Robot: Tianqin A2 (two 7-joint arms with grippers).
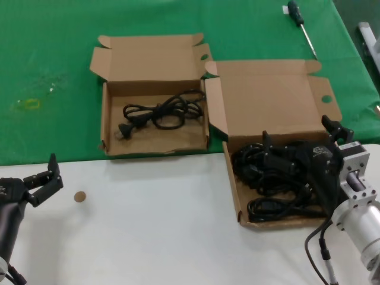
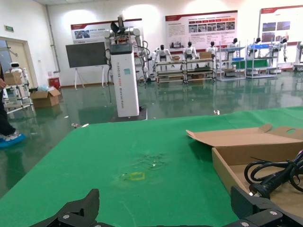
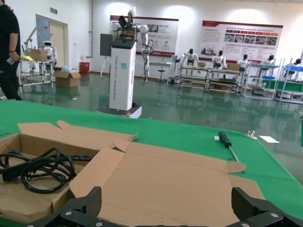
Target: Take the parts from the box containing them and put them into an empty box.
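Note:
The larger brown box [image 1: 267, 101] stands at the right with its lid open; a tangle of several black cables [image 1: 261, 178] lies in it. My right gripper [image 1: 301, 135] hangs low over these cables, open, with nothing between its fingers. In the right wrist view my right gripper [image 3: 168, 201] faces the box's lid [image 3: 165, 179]. The smaller brown box [image 1: 148, 59] stands at the left on the green cloth and holds one black power cord [image 1: 160, 113]. My left gripper [image 1: 44, 178] is open and empty over the white table at the front left, away from both boxes.
A screwdriver [image 1: 300, 21] lies on the green cloth at the back right. A small brown disc [image 1: 79, 196] lies on the white table near the left gripper. In the left wrist view, the smaller box [image 2: 236, 158] and its cord [image 2: 274, 179] show beyond my left gripper [image 2: 168, 208].

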